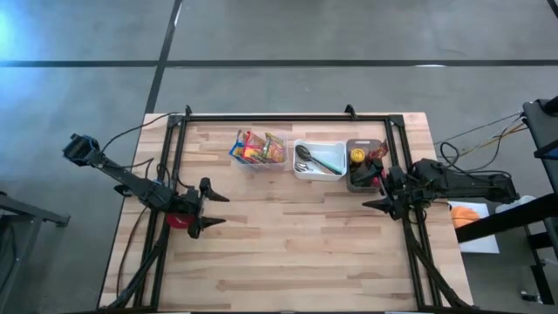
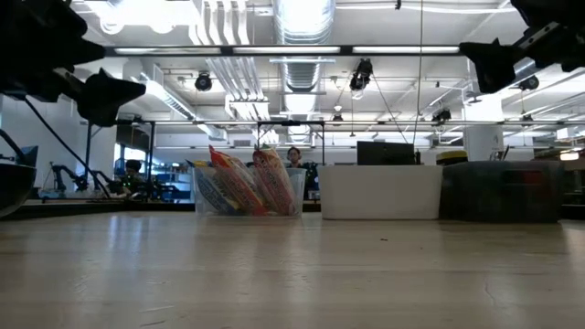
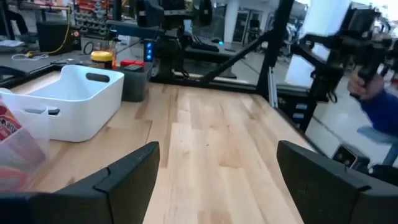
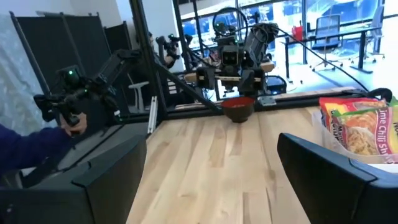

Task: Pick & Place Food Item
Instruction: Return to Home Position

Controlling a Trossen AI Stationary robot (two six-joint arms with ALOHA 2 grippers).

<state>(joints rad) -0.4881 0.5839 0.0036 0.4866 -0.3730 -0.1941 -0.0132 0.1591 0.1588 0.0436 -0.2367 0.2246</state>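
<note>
With the yellow-lidded seasoning can (image 1: 357, 155) resting in the dark rectangular plastic bin (image 1: 366, 142) at the pale wooden table's (image 1: 296, 249) far edge, the left gripper (image 1: 214, 209) and right gripper (image 1: 373, 192) hover wide open and empty, sorting apparently finished, only the retreat home remaining.

table (image 1: 296, 244): light wood planks, basically the whole work surface
frame (image 1: 279, 118): black rails round the table's far edge and down both sides
bowl (image 4: 238, 109): dark red, sitting on the table over on the left side
floor (image 1: 349, 35): grey concrete with dark lines
ducts (image 2: 302, 23): silver, up on the ceiling between strip lights
person (image 4: 28, 149): just a blue sleeve, off beside the table
chair (image 4: 328, 28): office chair way back by the windows
sheet (image 1: 475, 228): white, something orange on it, off the table's right side
</note>
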